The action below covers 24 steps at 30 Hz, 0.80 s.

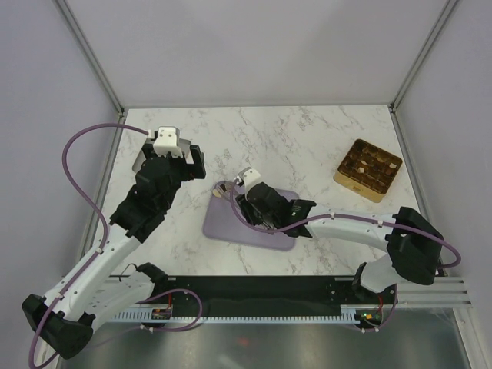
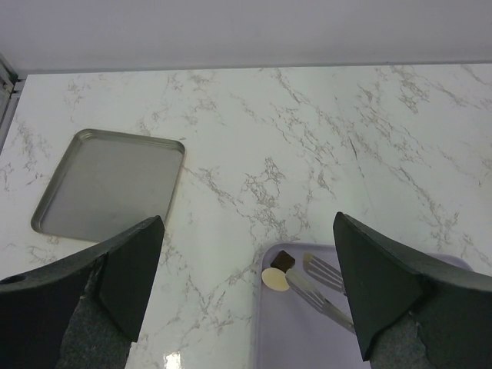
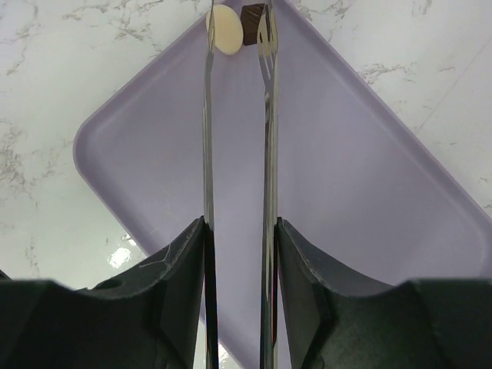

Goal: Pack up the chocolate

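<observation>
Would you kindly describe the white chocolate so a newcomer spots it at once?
Find the lilac tray on the marble table. At its far left corner, beside the metal tongs, lie two pieces: the round cream-white disc, not the dark brown square.

Bright even light, soft shadows, sm. glare on tabletop (image 2: pixel 178 360), pics sharp

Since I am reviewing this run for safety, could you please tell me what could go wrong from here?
The white chocolate and the dark chocolate lie side by side in a corner of the tray, so the tongs in the right gripper may pinch both or push one over the rim. The box stands well away from the tray, so a weakly pinched piece might drop on the way.
</observation>
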Available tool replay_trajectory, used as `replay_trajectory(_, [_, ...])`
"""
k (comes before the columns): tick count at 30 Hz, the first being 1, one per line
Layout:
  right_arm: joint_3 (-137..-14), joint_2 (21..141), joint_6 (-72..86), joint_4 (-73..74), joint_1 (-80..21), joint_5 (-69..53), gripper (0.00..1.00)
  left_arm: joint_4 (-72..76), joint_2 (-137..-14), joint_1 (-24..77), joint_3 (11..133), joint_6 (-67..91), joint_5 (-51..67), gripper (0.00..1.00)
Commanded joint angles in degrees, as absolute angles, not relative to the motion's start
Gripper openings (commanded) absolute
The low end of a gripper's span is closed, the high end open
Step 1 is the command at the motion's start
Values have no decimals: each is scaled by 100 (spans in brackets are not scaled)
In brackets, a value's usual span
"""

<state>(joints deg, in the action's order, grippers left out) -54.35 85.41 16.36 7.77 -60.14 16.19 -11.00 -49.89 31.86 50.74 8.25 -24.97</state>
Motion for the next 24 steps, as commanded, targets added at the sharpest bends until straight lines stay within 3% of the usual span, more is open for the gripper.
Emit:
replay_trajectory(1, [-5581,8665,1564,396,-6126,1530,48,-1028,-4957,3173,5221,633,-2637,100])
replay_trajectory(24, [-5783,9264,1485,334,-6275,1661,49,-1028,-4931,3173,5229,633,-2646,100])
